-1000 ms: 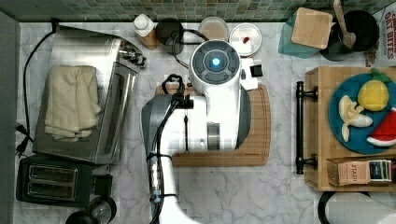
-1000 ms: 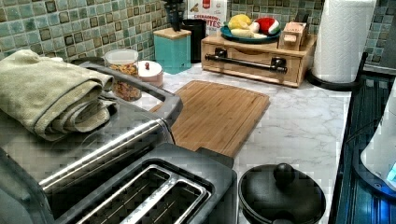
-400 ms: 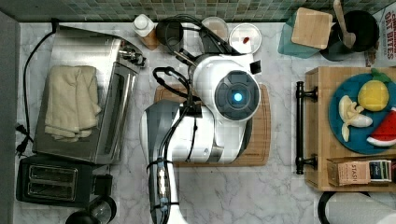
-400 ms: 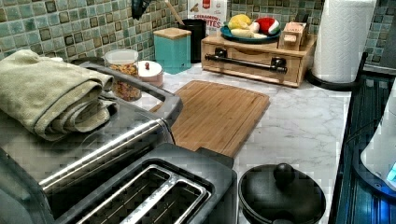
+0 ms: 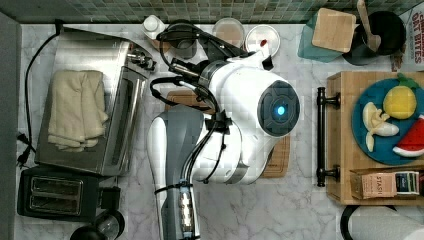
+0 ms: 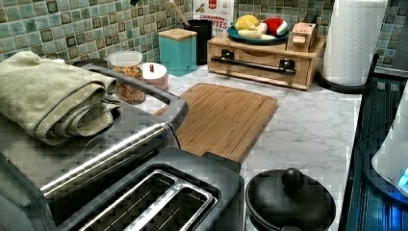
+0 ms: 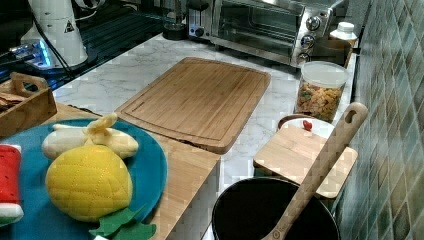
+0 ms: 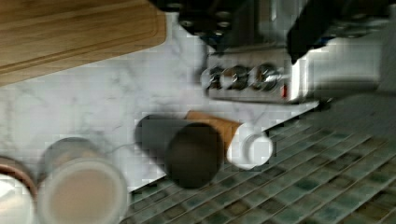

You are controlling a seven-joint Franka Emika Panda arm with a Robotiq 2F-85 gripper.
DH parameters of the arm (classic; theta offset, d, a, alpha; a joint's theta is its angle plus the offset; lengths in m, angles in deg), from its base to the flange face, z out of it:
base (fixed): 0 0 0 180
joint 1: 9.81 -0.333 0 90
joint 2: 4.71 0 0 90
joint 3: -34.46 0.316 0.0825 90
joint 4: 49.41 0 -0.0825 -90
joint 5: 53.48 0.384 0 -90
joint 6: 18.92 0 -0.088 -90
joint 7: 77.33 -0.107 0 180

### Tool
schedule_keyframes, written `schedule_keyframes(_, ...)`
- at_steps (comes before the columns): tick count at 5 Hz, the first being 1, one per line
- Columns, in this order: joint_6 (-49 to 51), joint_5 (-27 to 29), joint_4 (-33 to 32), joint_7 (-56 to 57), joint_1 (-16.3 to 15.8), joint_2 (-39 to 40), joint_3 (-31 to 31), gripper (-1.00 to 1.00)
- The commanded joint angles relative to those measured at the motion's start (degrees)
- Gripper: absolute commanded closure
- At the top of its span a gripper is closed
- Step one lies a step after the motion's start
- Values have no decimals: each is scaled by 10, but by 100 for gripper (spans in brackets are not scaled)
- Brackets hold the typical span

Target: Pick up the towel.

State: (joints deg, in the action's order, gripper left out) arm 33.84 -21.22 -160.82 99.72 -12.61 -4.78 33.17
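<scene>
One towel lying folded on toaster oven, top view's left; arm hovering over cutting board; claw partly open.

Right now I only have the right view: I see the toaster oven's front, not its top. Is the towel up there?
Observer: Yes. The towel lies folded on the toaster oven's top.
Operator: Anything lying on it?
Observer: No. The left view shows its upper side bare.
Operator: Where is the arm?
Observer: In the top view the arm is over the cutting board, on the top view's right of the towel, not above it.
</scene>
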Motion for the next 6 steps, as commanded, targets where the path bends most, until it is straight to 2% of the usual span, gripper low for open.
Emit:
schedule_keyframes(1, 122, 92, 85, 105, -23, -4, 21, -100)
schedule_keyframes(3, 149, 128, 107, 146, -53, 14, 54, -100)
schedule_keyframes(4, 135, 117, 124, 135, -65, 35, 81, -100)
schedule_keyframes(5, 112, 80, 151, 103, -76, 71, 104, -100)
schedule_keyframes(6, 78, 43, 154, 71, -95, 90, 98, -100)
